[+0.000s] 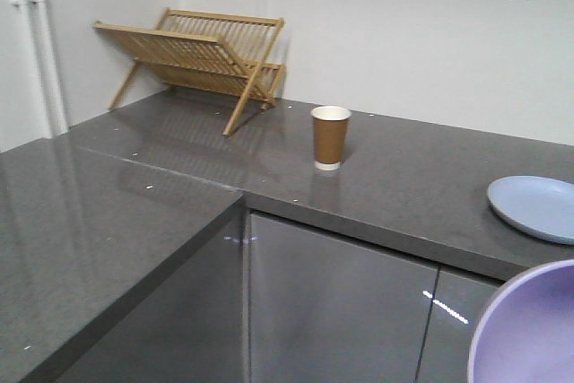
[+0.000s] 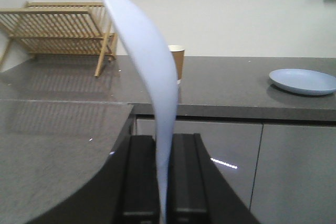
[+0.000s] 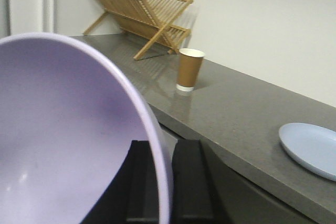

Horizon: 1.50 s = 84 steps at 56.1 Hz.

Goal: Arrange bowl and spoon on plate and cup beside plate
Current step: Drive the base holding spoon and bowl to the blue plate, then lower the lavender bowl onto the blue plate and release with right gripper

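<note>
My right gripper (image 3: pixel 164 146) is shut on the rim of the lavender bowl (image 3: pixel 63 129), which is held tilted in the air off the counter's front edge. That bowl also shows at the lower right of the front view (image 1: pixel 529 329). Between the jaws of my left gripper (image 2: pixel 164 139) stands the white spoon (image 2: pixel 152 66), edge-on with its scoop up. The brown paper cup (image 1: pixel 330 136) stands upright on the counter, partly behind the spoon in the left wrist view. The pale blue plate (image 1: pixel 538 206) lies bare on the counter to the right of the cup.
A wooden dish rack (image 1: pixel 202 56) stands at the back left against the wall. The grey counter (image 1: pixel 134 221) is L-shaped, with a wing running forward on the left. Glossy grey cabinet fronts (image 1: pixel 332 302) sit below the counter edge.
</note>
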### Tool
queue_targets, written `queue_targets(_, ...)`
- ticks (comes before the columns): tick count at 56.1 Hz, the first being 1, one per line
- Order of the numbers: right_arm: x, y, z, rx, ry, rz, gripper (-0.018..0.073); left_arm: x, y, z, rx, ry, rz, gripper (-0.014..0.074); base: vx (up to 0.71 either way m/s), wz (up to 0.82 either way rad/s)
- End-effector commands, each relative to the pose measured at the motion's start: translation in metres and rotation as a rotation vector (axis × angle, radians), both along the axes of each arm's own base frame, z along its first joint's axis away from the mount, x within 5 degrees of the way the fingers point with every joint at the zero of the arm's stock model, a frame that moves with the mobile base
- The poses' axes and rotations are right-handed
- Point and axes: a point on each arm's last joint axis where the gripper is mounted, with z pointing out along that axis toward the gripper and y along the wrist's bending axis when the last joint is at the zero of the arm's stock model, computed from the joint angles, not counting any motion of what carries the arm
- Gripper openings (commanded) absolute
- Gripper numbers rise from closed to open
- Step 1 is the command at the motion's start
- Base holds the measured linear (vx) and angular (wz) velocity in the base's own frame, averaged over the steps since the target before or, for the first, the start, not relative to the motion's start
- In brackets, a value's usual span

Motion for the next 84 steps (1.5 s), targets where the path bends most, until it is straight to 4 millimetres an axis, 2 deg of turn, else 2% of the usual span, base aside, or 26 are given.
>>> queue_targets(1,0.0004,-0.0034,0.0139,0.029,-0.074,-0.040,-0.0009,-0.0009,-0.0013,0.0157,-0.045,-0.093,-0.018,0.0003,0.26,-0.61)
queue_targets(28,-0.0001,-0.0013,0.0118,0.025,-0.050,-0.017,-0.0009,-0.0009,-0.0013,0.0157,-0.045,-0.093,-0.018,0.0003,0.33,-0.47)
queue_targets(84,-0.0001,-0.0012,0.0116,0.025,-0.049,-0.016,-0.0009,-0.0008,-0.0013,0.0154,-0.044,-0.090,-0.017,0.0003,0.37,-0.17)
